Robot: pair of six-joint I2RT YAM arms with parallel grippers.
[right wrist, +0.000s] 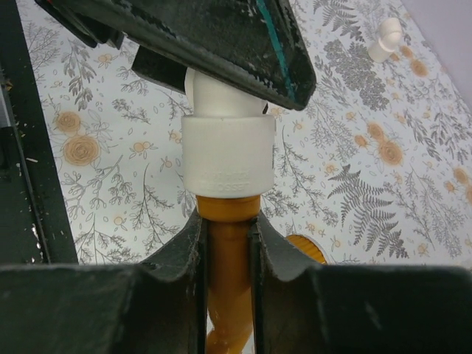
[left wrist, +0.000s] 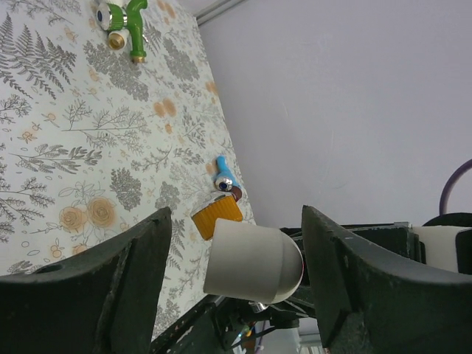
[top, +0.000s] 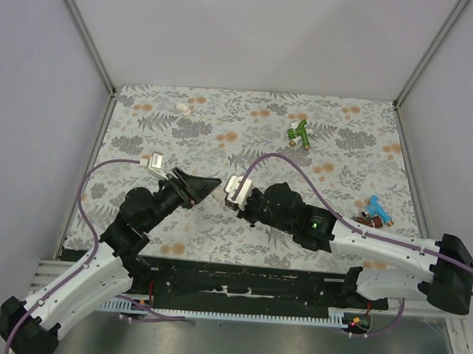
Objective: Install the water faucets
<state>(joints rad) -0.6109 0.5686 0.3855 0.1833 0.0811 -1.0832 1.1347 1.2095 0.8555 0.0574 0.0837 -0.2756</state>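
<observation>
Right gripper [right wrist: 228, 228] pinches the orange faucet [right wrist: 228, 295] tight; left gripper [left wrist: 234, 221] gapes around the white fitting [right wrist: 227, 158]. Best keep both in line while twisting.

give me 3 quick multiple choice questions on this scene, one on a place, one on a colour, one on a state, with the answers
1. Where does the blue faucet lie?
A near the right edge of the table
B at the far left corner
C between the two grippers

2. What colour is the faucet in the right gripper?
A green
B blue
C orange

3. How is the left gripper?
A shut on the blue faucet
B open, on either side of the white fitting
C shut, flat on the table

Answers:
1 A: the top view shows it by the right edge.
2 C: the right wrist view shows the orange faucet clamped in that gripper.
3 B: the left wrist view shows the jaws apart with the fitting between them.
</observation>
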